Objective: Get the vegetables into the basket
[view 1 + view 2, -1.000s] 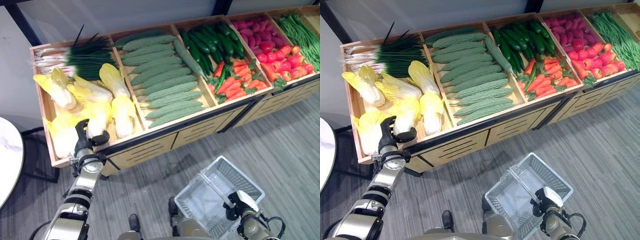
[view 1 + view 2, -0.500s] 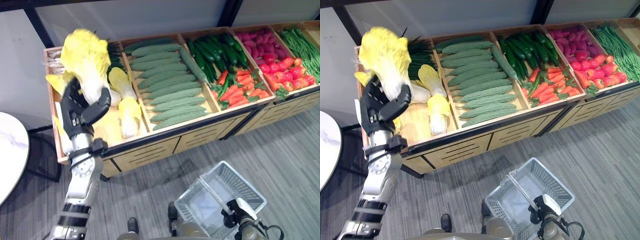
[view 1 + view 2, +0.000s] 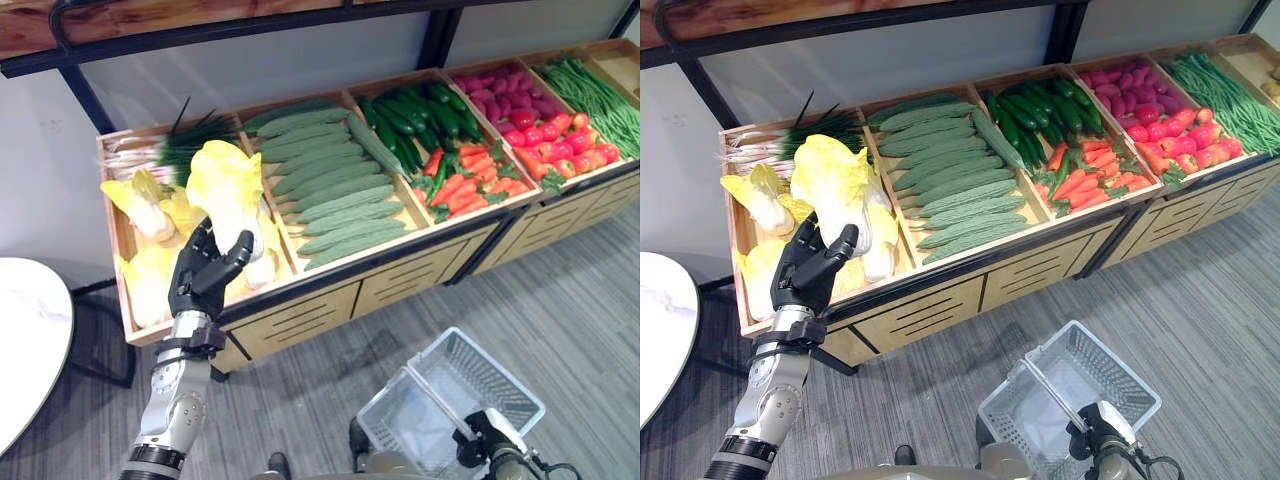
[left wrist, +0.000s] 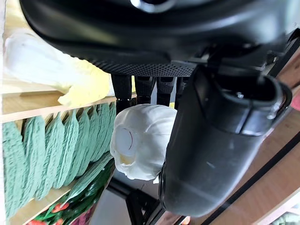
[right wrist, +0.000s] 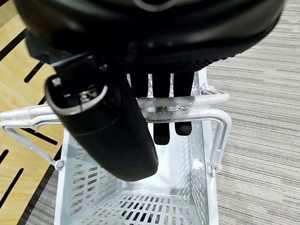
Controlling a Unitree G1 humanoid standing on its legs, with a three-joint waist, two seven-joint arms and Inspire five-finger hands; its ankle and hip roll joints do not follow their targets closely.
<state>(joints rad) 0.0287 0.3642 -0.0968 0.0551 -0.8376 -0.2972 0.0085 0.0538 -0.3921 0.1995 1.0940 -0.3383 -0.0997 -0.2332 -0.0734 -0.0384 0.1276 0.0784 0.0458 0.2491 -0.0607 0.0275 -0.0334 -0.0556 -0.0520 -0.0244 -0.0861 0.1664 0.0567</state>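
Yellow-leaved cabbage (image 3: 226, 185) sits in your left hand (image 3: 203, 280) — fingers and thumb curled round its white base, lifted above the produce stand's (image 3: 330, 288) left compartment, where more cabbages (image 3: 140, 205) lie. Your right hand (image 5: 117, 136) wraps the handle (image 5: 187, 101) of the white plastic basket (image 3: 455, 385) — it hangs over the floor in front of the stand, nothing inside.

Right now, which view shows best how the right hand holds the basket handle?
The right wrist view: the right hand curls its fingers round the basket handle, with the basket hanging below. The eye views show that hand small, at the basket's near edge, its fingers hidden.
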